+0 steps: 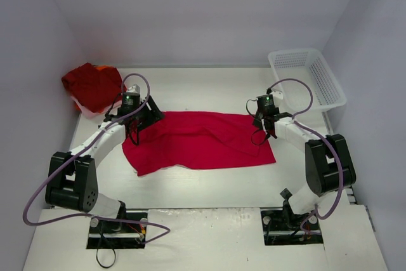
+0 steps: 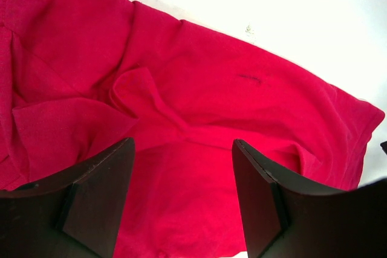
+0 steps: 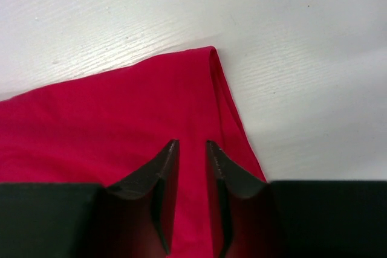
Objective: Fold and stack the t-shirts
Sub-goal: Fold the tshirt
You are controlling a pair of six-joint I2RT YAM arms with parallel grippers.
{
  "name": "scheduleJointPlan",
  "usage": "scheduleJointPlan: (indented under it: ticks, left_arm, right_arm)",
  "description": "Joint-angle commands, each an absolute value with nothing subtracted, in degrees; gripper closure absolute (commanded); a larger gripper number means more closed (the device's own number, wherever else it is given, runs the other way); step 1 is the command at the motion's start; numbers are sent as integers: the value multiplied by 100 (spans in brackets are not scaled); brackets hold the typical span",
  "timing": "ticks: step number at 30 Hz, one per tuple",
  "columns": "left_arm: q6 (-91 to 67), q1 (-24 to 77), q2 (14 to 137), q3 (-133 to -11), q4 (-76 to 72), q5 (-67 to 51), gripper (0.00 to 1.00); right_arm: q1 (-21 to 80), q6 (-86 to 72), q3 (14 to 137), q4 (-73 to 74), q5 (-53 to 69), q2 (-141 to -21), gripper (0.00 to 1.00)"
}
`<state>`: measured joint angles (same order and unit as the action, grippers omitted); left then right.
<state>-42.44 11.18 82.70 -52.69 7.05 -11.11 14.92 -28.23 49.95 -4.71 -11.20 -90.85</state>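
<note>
While a red t-shirt (image 1: 200, 139) lies spread and partly doubled over across the middle of the table (image 1: 209, 185), an arm stands at each end of it. The left gripper (image 2: 182, 142) hangs over the rumpled left end with its jaws spread wide, nothing between them. The right gripper (image 3: 192, 142) sits over the shirt's right corner, jaws pressed almost together; I cannot tell whether cloth is caught. More red t-shirts (image 1: 92, 87) are heaped at the far left corner.
</note>
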Motion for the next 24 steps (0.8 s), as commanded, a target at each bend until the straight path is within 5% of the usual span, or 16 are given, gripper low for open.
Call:
scheduleJointPlan:
  ticks: [1,7,24]
  left_arm:
    - [-4166,1072,7972,-5335,466,-1107,40]
    - [-4184,1055,7998,-5274,413,-1134,40]
    - [-4210,1020,8051,-5238,343,-1178,40]
  right_arm:
    - [1450,-2768,5256,-483,-1257,-9114,76]
    - [1459,-2847,5045,-527,-1336,-9114,59]
    - [1450,-2997,4456,-738,-1266,-9132,61]
